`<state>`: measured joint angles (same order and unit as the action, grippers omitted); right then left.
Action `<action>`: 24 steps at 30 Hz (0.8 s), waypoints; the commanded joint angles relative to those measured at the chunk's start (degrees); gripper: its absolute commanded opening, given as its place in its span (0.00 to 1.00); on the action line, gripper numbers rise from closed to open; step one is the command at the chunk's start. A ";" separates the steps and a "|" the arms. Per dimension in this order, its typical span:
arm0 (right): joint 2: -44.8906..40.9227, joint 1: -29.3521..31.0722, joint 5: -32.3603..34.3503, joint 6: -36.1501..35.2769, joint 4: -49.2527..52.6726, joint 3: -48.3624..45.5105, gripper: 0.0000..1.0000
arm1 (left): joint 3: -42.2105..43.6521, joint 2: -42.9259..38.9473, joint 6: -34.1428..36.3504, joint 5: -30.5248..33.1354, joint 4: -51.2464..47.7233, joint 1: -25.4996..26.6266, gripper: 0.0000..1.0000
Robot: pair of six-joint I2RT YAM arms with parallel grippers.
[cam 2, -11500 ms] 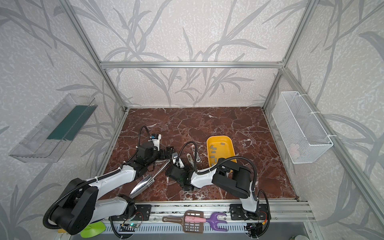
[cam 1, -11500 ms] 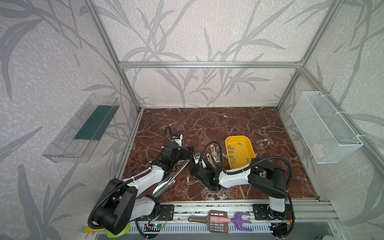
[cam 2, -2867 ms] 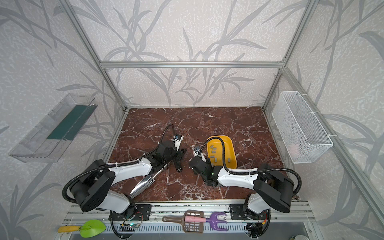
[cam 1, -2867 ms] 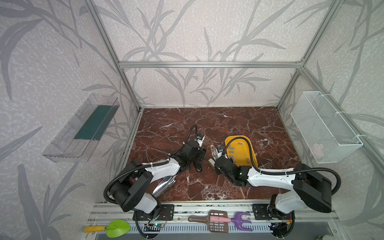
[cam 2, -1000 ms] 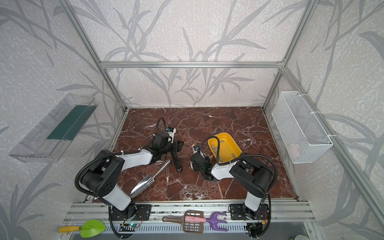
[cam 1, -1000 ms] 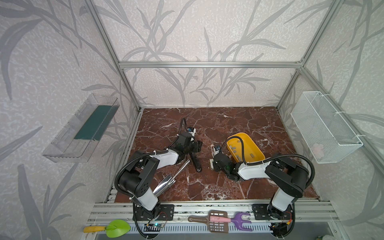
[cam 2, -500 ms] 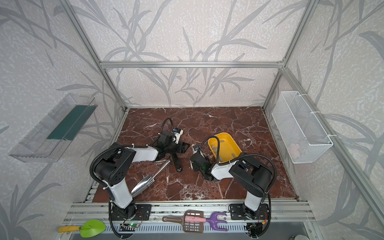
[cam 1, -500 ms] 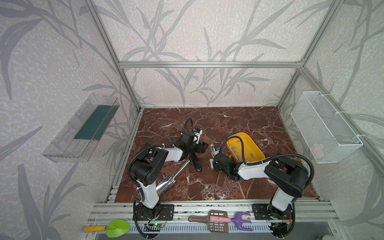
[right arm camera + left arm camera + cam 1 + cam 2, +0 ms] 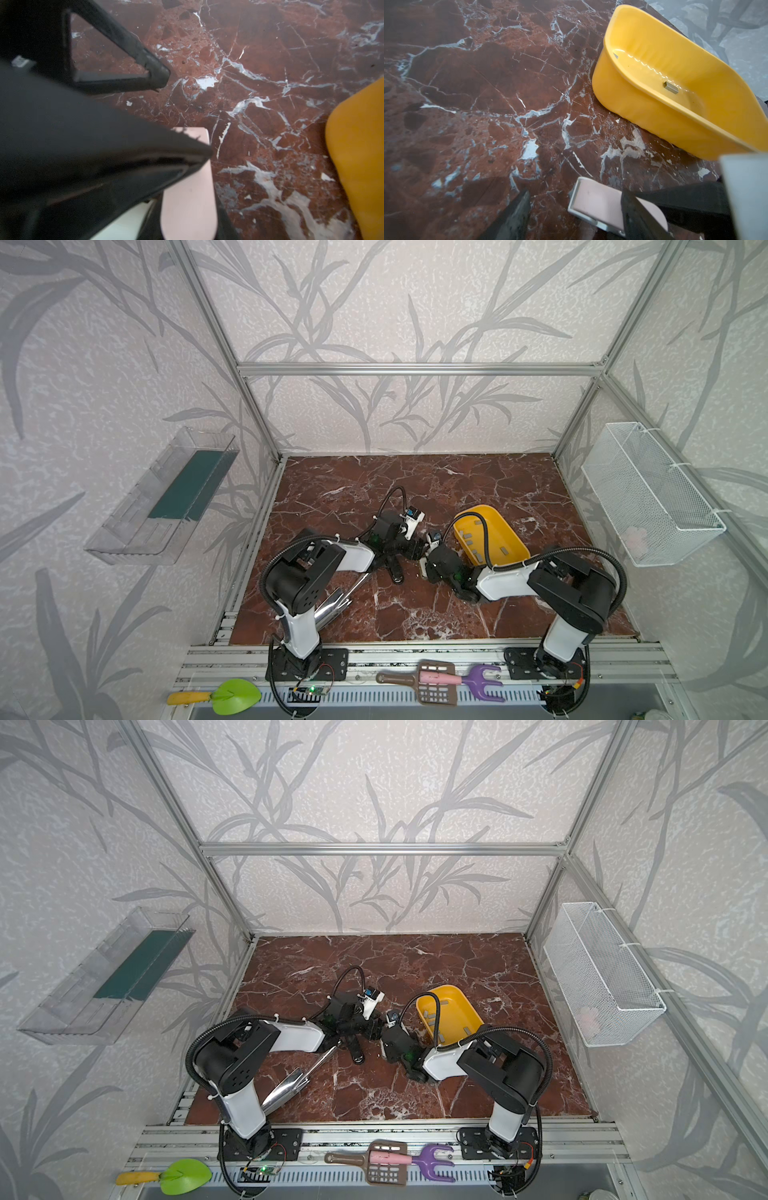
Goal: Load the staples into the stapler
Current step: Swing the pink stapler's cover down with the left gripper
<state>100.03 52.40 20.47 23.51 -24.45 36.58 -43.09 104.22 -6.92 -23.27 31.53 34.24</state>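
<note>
A: What does the stapler (image 9: 591, 204) look like?
B: Pale pink with a metal rim, seen against the brown marble table (image 9: 477, 93). The right gripper (image 9: 425, 567) is clamped on it. The left gripper (image 9: 575, 193) stands released, with one finger (image 9: 639, 216) crossing the pink top and the other over bare marble.
A: And the staples (image 9: 670, 88)?
B: Just to the right. They are small flat grey strips lying loose in the yellow tray (image 9: 623, 97), which sits beside both grippers. One shows clearly in the left wrist view — several more in both top views.
A: Any writing?
B: A blue-and-white tag (image 9: 411, 512) on the left wrist camera, too small to read.
A: Changes from half a second ago?
B: The left gripper has slid closer to the right one — tray and right gripper have not moved.
</note>
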 commanded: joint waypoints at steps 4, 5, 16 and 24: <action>-1.92 -0.28 -1.14 0.40 1.67 -2.18 0.30 | 3.50 -0.36 3.98 1.28 5.09 0.58 0.69; -1.86 -0.28 -1.13 0.40 1.67 -2.40 0.30 | 3.70 -0.41 4.10 1.58 5.26 0.57 0.69; -11.67 -0.28 -1.54 -0.19 3.87 -5.07 0.50 | 3.55 -0.58 4.63 1.79 4.63 0.91 0.69; -18.96 -0.29 -2.87 -0.13 6.05 -6.34 0.39 | 3.63 -0.87 5.07 1.99 4.50 1.46 0.69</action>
<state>83.64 52.23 18.11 23.62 -20.21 30.98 -40.32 104.22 -3.44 -21.21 36.16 35.18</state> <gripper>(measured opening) 0.399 0.687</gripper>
